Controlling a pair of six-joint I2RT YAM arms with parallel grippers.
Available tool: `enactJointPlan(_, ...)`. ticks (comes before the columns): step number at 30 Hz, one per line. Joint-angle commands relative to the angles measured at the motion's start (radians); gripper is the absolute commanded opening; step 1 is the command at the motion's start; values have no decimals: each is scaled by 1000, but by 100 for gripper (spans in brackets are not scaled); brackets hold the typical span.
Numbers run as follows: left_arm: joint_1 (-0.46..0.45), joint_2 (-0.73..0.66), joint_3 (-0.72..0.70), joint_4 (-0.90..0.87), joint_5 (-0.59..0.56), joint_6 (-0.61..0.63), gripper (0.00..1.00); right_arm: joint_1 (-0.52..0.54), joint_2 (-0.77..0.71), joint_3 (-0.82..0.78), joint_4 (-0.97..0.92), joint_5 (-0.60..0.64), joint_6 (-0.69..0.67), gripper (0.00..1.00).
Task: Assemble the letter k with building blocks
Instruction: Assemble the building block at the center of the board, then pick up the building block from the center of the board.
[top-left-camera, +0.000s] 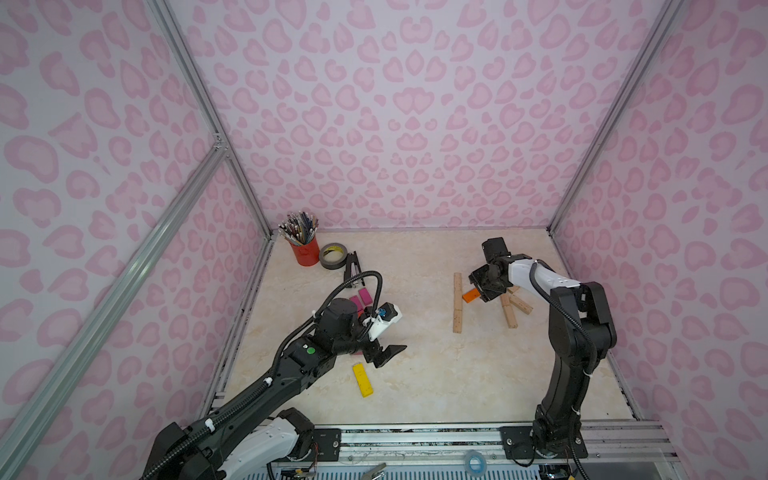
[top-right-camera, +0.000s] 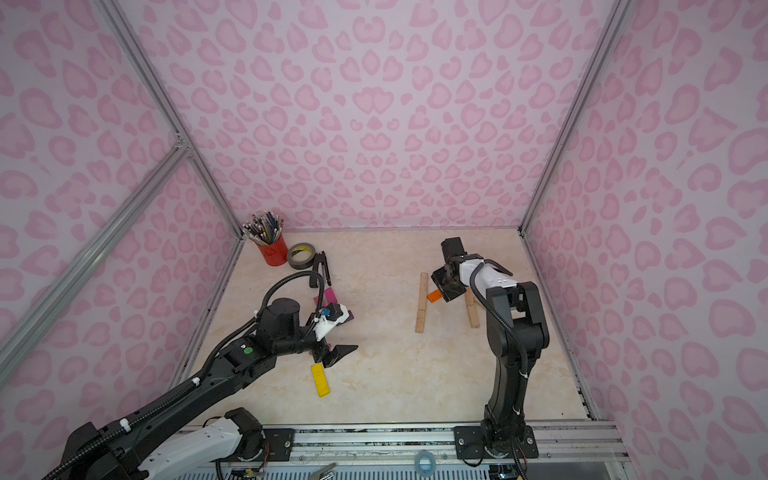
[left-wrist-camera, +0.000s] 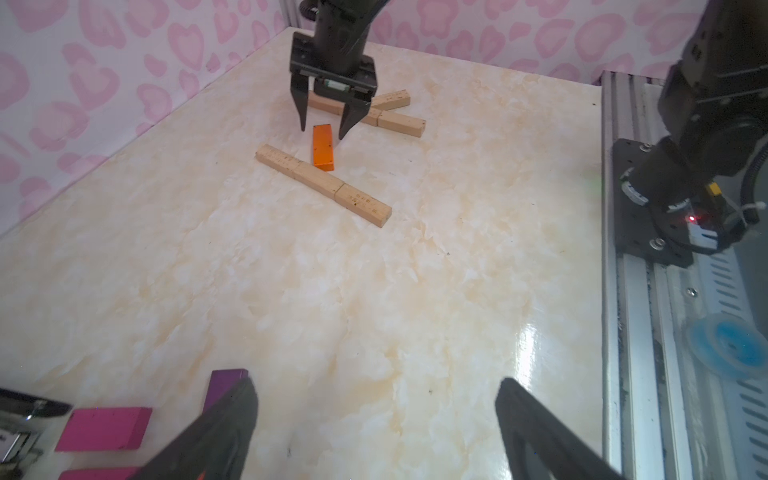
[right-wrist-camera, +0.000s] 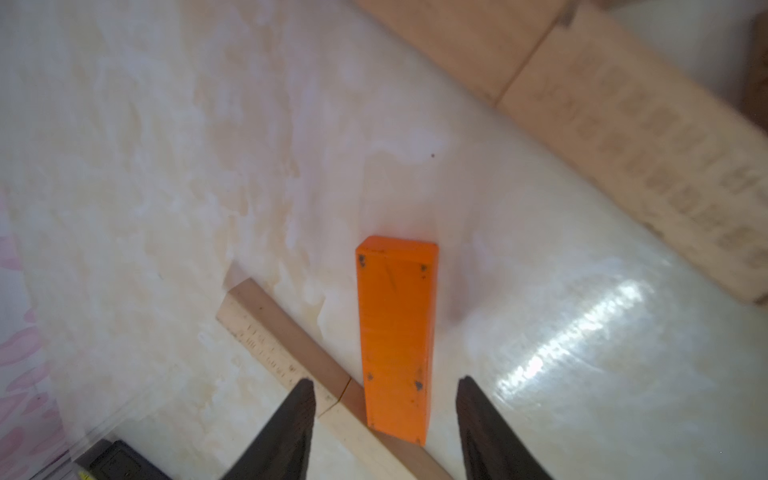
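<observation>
Cream marble-look counter (top-left-camera: 415, 386) carries it all.

**Build so far:** the biggest piece is the wood line (top-left-camera: 457, 302). It's 3 light-wood blocks laid flat, end to end, w/ long axis running near-to-far, right of centre. Just right of it, partly under the R arm, loose wood bars (top-left-camera: 510, 314) lie crossed on diagonals. They're the same pale wood w/ faint print.

**Claws:**
- R claw (right-wrist-camera: 385, 381) hangs tips-down over the orange block (right-wrist-camera: 395, 332). Jaws are spread w/ a gap each side of the block, so it's released, nothing gripped.
- L claw (left-wrist-camera: 376, 382) is spread wide & empty above bare counter at left-centre, well apart from the build.

**Clutter:** red pencil cup (top-left-camera: 305, 254), tape roll (top-left-camera: 333, 256) & black stapler (top-left-camera: 352, 267) sit in the far-left corner, well apart from the wood line.

**Single blocks:**
- Yellow block (top-left-camera: 363, 379) lies flat, long axis approx near-to-far, just on the near side of L claw.
- Orange block is bright, scuffed at the corners, flat on the counter. Its long axis runs roughly crosswise to the wood line, slightly slanted. One end is at the line's middle, touching or just beside, can't tell.
- Magenta blocks (left-wrist-camera: 104, 428) & a purple block (left-wrist-camera: 224, 386) lie flat beside L claw, partly hidden by that arm in both top views.
</observation>
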Motion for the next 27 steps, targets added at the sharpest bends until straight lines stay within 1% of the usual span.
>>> enactJointPlan(1, 2, -3, 18, 88, -206, -241, 85, 0, -75, -27, -10, 15, -48, 62)
enactJointPlan(3, 2, -4, 44, 63, -336, -391, 82, 4, -147, -48, -10, 40, -101, 67)
enactJointPlan(5, 2, -11, 71, 5, -461, -527, 81, 12, -229, -73, -4, 65, -189, 72)
enactJointPlan(8, 3, -35, 84, -106, -666, -747, 79, 47, -355, -101, 7, 112, -372, 79)
enactJointPlan(9, 9, -42, 86, -152, -716, -819, 78, 71, -403, -115, 21, 131, -435, 83)
enactJointPlan(10, 19, -49, 85, -196, -741, -871, 76, 101, -449, -129, 24, 153, -493, 86)
enactJointPlan(12, 34, -59, 77, -267, -760, -959, 74, 158, -527, -159, 28, 173, -592, 92)
enactJointPlan(15, 48, -60, 67, -364, -735, -1061, 69, 230, -623, -215, 30, 135, -702, 100)
enactJointPlan(16, 48, -58, 60, -386, -718, -1081, 67, 250, -663, -234, 31, 109, -730, 98)
enactJointPlan(17, 48, -55, 55, -403, -700, -1097, 67, 268, -682, -248, 26, 89, -747, 92)
enactJointPlan(18, 46, -51, 48, -416, -666, -1115, 66, 286, -696, -261, 17, 68, -760, 90)
enactJointPlan(20, 39, -35, 45, -436, -598, -1128, 66, 320, -706, -283, 4, 24, -783, 90)
enactJointPlan(22, -6, -7, 42, -471, -598, -1176, 66, 350, -697, -300, -20, -2, -790, 90)
enactJointPlan(25, -116, 9, 8, -478, -642, -1245, 66, 368, -670, -320, -44, -26, -781, 92)
enactJointPlan(27, -155, 17, -28, -468, -642, -1288, 66, 372, -654, -334, -48, -34, -775, 93)
